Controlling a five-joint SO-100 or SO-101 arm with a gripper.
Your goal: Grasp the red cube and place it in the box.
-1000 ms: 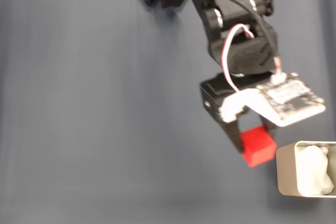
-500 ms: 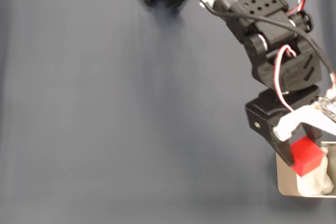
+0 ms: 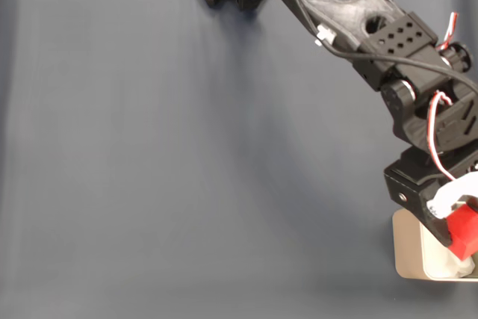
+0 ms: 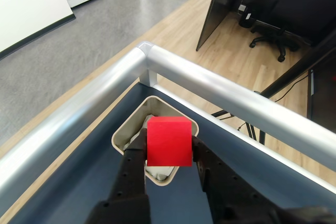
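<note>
The red cube is held between the black fingers of my gripper, which is shut on it. It hangs above the beige box at the lower right of the fixed view. In the wrist view the cube covers the middle of the box, and white lining shows under it. The arm reaches down from the top edge to the right.
A dark blue mat covers the table. In the wrist view a silver metal rail runs along the table's edge just beyond the box, with floor and an office chair behind.
The arm has swung right with the cube in its grip, from beside the box's left wall to over the box.
</note>
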